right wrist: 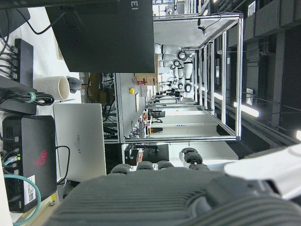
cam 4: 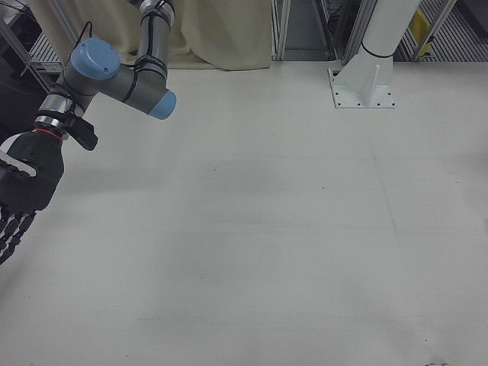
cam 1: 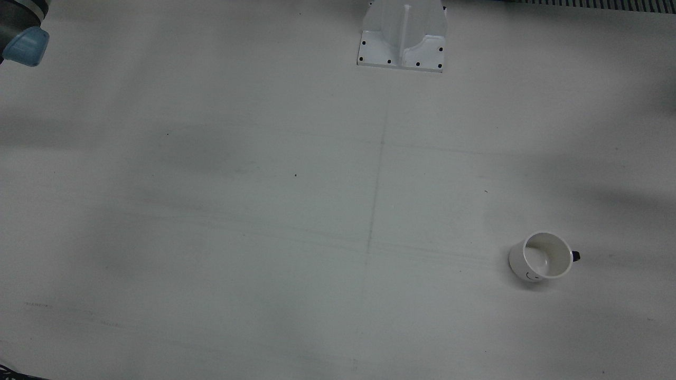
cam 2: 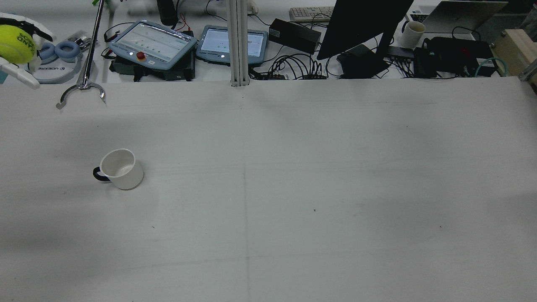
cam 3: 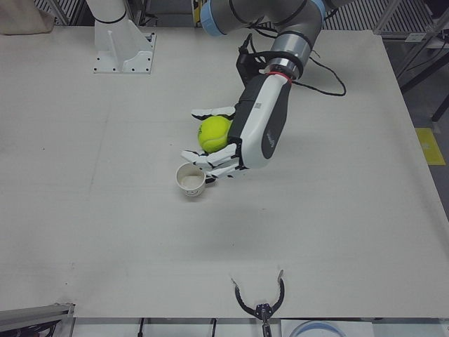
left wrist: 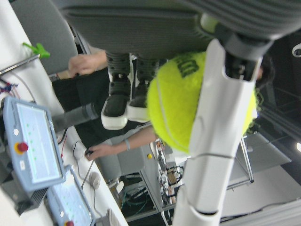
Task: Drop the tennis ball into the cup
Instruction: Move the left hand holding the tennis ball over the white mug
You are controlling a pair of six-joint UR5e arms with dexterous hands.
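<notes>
Below my left hand [cam 3: 242, 140] only the cup [cam 3: 190, 180] stands, mouth unobstructed; bare table [cam 3: 337, 210] lies all around. My right hand [cam 4: 19, 191] hangs well apart, off to the side.

Tennis ball [cam 3: 214, 133]: yellow-green, fuzzy, black lettering on it, was held off the table in the left hand [cam 3: 242, 137], white fingers [cam 3: 210, 160] wrapped around it. In the left-front view it appeared just above and right of the cup. Cup [cam 2: 118, 168]: white mug with dark handle, stood upright on the table's left half, mouth up, inside empty, small dark mark on its outer wall.
</notes>
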